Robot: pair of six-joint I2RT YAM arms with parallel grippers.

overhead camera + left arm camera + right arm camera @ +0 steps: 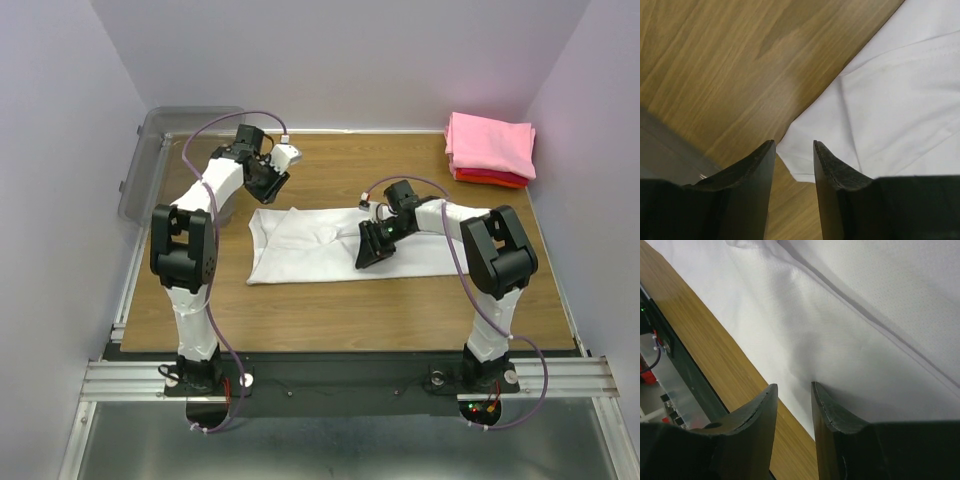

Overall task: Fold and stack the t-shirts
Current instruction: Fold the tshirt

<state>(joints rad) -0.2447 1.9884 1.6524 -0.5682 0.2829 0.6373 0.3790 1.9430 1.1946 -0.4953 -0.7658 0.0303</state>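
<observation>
STEP: fold white t-shirt (300,250), flat at counter (330,310) centre | DONE: pink t-shirt (490,143) on red t-shirt (490,179), far right | left hand (794,150): apart, empty | right hand (794,387): apart, at near hem | TIP: pinch hem squarely, lift evenly
</observation>
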